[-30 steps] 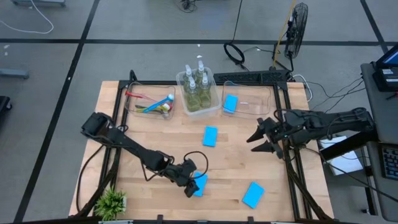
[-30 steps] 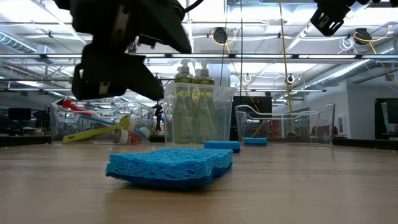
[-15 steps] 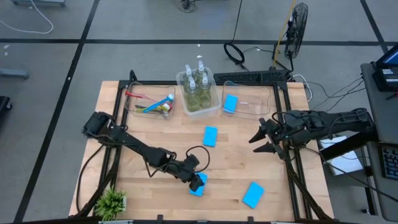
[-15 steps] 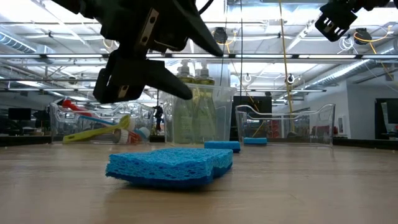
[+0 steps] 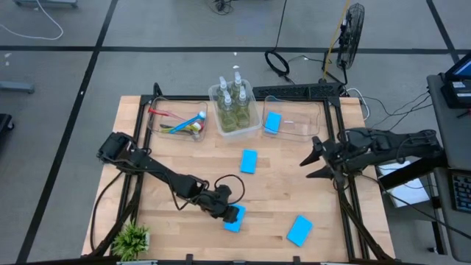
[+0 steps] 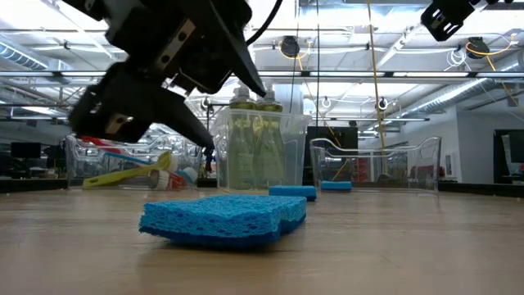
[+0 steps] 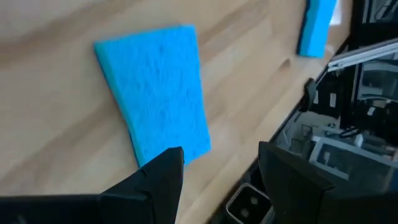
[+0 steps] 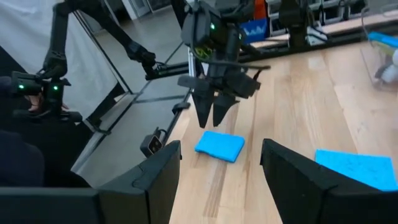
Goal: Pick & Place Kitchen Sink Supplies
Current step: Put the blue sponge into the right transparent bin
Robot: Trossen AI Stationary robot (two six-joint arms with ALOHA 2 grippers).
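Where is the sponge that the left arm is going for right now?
In the high view the sponge lies flat near the table's front edge, around the middle, directly under the open left gripper.
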